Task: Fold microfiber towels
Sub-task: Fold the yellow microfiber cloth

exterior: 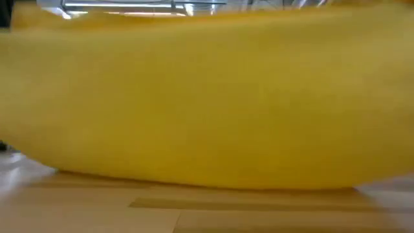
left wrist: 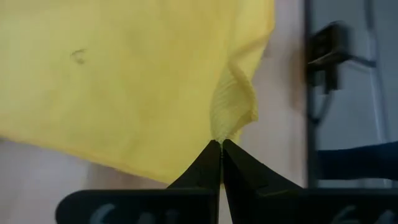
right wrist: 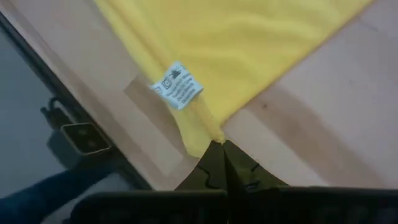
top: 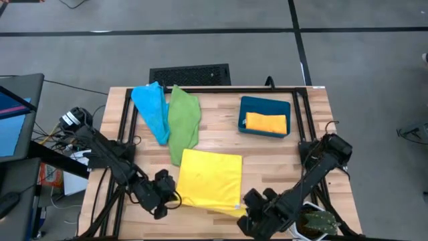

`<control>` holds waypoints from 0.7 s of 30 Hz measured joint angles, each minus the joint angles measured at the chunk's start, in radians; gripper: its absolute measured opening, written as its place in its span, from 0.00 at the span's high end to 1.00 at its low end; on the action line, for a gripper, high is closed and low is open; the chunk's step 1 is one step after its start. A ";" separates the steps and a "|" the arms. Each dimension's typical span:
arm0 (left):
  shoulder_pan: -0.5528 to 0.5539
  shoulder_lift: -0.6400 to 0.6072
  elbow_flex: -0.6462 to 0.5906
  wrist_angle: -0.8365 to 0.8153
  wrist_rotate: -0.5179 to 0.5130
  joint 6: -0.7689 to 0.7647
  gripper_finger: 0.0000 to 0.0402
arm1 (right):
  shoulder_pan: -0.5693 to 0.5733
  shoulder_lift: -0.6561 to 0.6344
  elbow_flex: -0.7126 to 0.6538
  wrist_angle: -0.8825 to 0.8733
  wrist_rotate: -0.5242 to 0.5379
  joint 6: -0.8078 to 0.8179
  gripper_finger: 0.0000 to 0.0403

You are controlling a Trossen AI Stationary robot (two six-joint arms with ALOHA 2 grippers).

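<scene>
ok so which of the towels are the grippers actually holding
The yellow towel, its near side lifted off the table; left gripper and right gripper pinch its corners.

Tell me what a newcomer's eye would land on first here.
The big yellow towel, its near side lifted off the table, with the left gripper and right gripper each pinched shut on a near corner. Behind it lie a blue towel and a green towel side by side, and an orange towel sits in the teal bin.
</scene>
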 joint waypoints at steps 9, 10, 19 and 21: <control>0.095 0.022 0.002 -0.090 -0.025 0.064 1.00 | -0.209 -0.024 0.002 -0.170 -0.063 -0.330 0.99; 0.108 0.020 0.002 -0.097 -0.025 0.076 1.00 | -0.235 -0.024 0.003 -0.196 -0.073 -0.367 0.99; 0.195 0.018 -0.006 -0.106 -0.022 0.138 1.00 | -0.401 -0.016 0.001 -0.263 -0.108 -0.582 0.99; 0.203 0.018 -0.017 -0.100 -0.038 0.154 1.00 | -0.423 -0.016 0.001 -0.251 -0.112 -0.601 0.99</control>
